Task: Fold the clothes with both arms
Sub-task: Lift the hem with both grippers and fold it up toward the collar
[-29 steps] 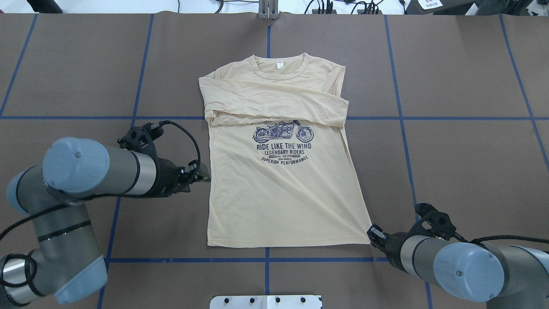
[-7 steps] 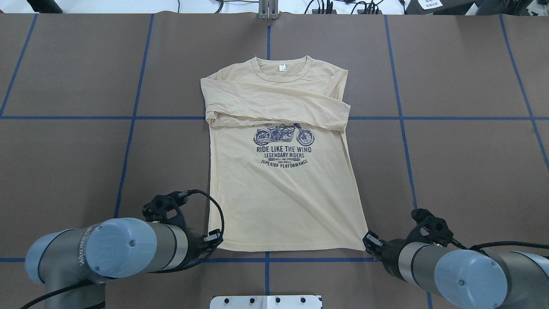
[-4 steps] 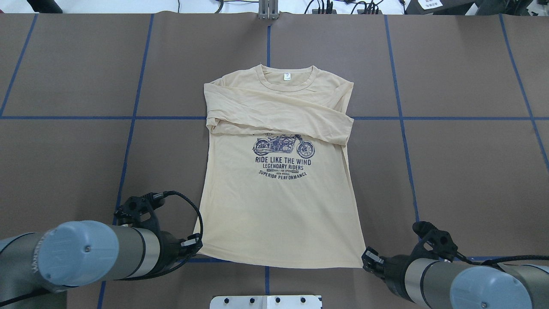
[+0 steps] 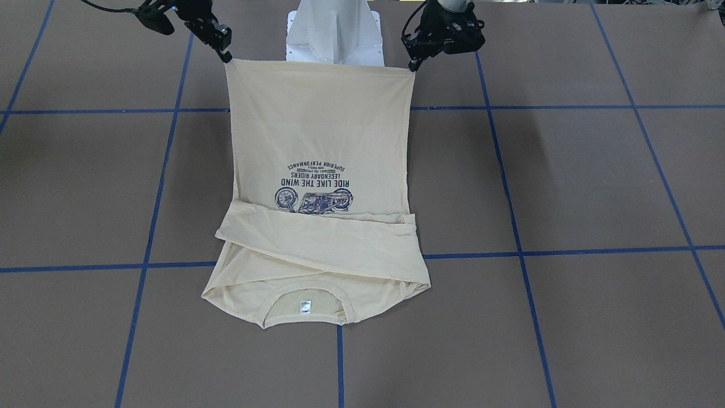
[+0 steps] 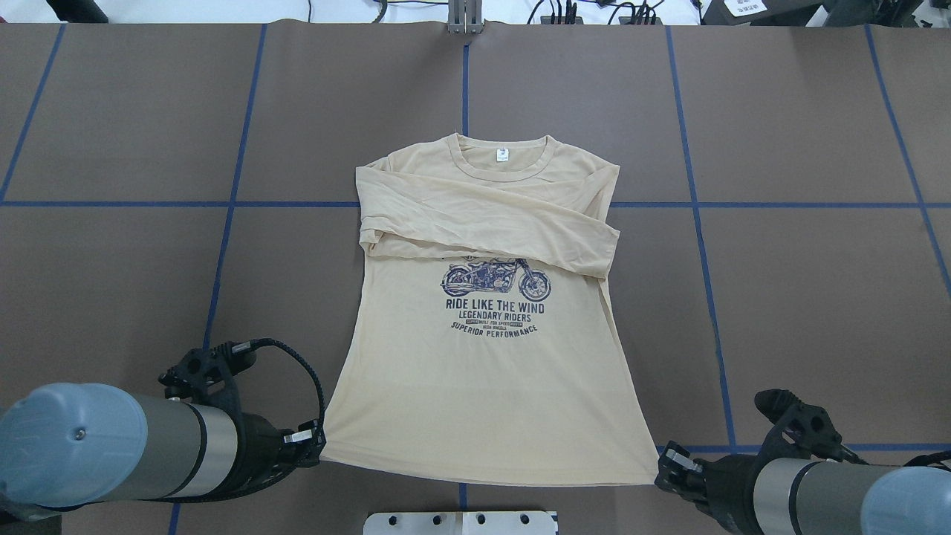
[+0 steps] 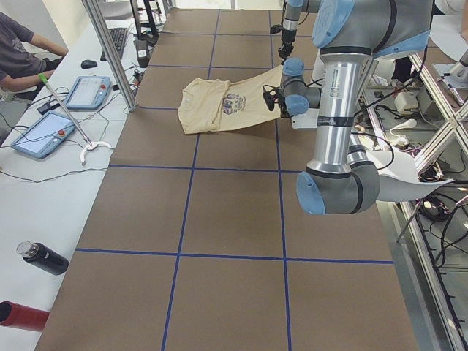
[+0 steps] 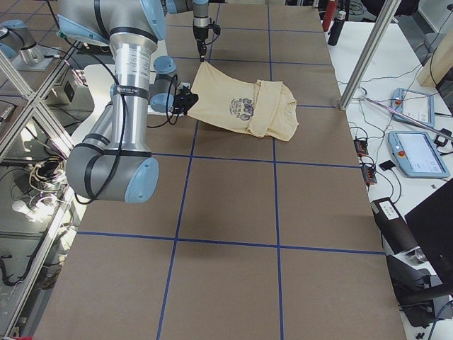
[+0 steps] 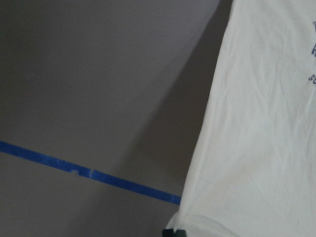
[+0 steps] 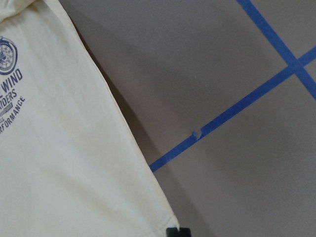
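The cream-yellow T-shirt (image 5: 483, 371) lies face up, with its navy motorcycle graphic (image 5: 496, 279) showing. Both long sleeves are folded across the chest and the collar with its white neck label (image 5: 503, 154) is at the far end. My left gripper (image 5: 316, 440) is shut on the hem's left corner. My right gripper (image 5: 665, 464) is shut on the hem's right corner. In the front-facing view the left gripper (image 4: 412, 65) and right gripper (image 4: 226, 55) hold the hem taut and raised off the table near the robot's base. The T-shirt also shows in both wrist views (image 8: 261, 148) (image 9: 64, 163).
The brown table mat (image 5: 817, 297) carries a grid of blue tape lines. The white pedestal base (image 4: 334, 34) stands just behind the raised hem. In the left side view an operator (image 6: 22, 55), tablets and bottles are along a white side table, and a metal post (image 6: 110, 55) stands by it.
The left gripper moved from the shirt's left edge to the hem corner. Both grippers then pulled the hem toward the robot and spread it; the whole shirt slid nearer.
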`<state>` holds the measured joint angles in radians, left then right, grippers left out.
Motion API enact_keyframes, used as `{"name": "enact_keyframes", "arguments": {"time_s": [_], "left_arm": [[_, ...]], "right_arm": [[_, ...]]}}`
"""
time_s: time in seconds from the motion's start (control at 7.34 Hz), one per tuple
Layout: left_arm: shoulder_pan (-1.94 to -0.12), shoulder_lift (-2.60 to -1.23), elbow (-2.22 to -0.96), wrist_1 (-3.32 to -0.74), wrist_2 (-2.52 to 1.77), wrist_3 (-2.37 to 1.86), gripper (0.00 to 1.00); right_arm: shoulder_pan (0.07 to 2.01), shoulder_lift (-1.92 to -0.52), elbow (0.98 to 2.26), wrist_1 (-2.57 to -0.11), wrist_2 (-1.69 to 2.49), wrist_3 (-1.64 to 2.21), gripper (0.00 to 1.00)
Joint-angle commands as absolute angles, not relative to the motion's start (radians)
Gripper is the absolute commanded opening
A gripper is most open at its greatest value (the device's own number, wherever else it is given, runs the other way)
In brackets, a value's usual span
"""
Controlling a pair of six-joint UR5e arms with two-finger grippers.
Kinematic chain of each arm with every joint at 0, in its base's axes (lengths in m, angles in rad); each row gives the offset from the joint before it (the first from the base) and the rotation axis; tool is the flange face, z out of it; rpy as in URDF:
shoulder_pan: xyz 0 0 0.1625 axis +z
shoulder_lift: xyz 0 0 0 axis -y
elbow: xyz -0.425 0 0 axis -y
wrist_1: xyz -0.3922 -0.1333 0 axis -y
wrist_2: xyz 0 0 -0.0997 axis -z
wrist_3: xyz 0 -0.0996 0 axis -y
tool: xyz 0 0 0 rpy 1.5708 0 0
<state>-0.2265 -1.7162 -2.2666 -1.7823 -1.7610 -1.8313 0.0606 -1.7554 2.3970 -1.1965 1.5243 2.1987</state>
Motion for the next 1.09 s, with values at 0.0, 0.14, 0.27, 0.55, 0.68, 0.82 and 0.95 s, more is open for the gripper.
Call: {"name": "enact_keyframes", "arguments": {"time_s": [0.0, 0.14, 0.27, 0.55, 0.68, 0.82, 0.95], "left_arm": [[-0.384, -1.837, -2.219, -1.778, -1.788, -1.793, 0.00], [-0.444, -1.946, -2.069, -1.787, -1.837, -1.751, 0.00], [-0.521, -2.030, -1.943, -1.804, -1.841, -1.720, 0.00], [-0.645, -2.040, -1.852, -1.882, -1.848, -1.631, 0.00], [-0.704, -2.042, -1.795, -1.954, -1.905, -1.597, 0.00], [-0.733, -2.042, -1.748, -1.998, -1.926, -1.574, 0.00], [-0.761, -2.054, -1.721, -2.026, -1.927, -1.572, 0.00]], "right_arm": [[0.189, -1.738, 2.360, -1.198, 1.595, 2.184, 0.00], [0.360, -1.618, 2.256, -1.209, 1.737, 2.130, 0.00], [0.515, -1.438, 2.135, -1.314, 1.876, 2.032, 0.00], [0.662, -1.220, 2.012, -1.536, 1.908, 1.898, 0.00], [0.742, -1.171, 1.969, -1.592, 1.926, 1.826, 0.00], [0.788, -1.134, 1.927, -1.620, 1.943, 1.772, 0.00], [0.817, -1.076, 1.842, -1.618, 1.944, 1.743, 0.00]]}}
